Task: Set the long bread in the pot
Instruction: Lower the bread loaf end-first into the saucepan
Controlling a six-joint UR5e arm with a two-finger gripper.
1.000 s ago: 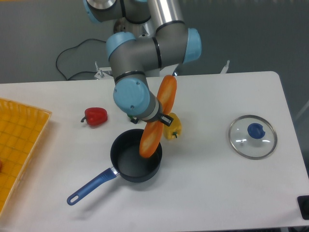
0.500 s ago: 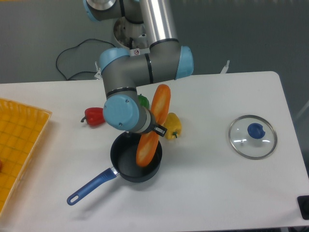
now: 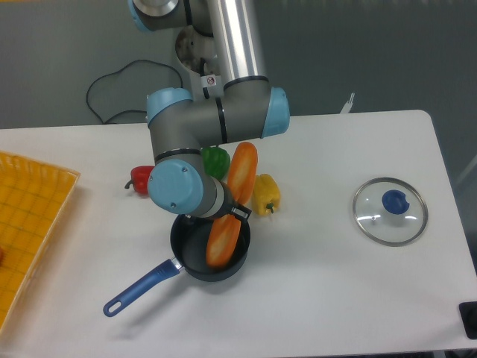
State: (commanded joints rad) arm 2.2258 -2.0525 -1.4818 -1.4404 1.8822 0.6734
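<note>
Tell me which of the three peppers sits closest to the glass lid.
The yellow pepper, right of the long bread; the green and red ones lie farther left.

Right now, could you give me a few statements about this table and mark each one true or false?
1. The long bread has its lower end inside the pot. True.
2. The glass lid sits on the pot. False: it lies on the table, far to the right of the pot.
3. The bread lies flat in the pot. False: it stands tilted, its upper end well above the rim.
4. A yellow pepper lies just right of the bread. True.
5. The pot's handle is red. False: it is blue.
6. The pincer is empty. False: it grips the bread.
</note>
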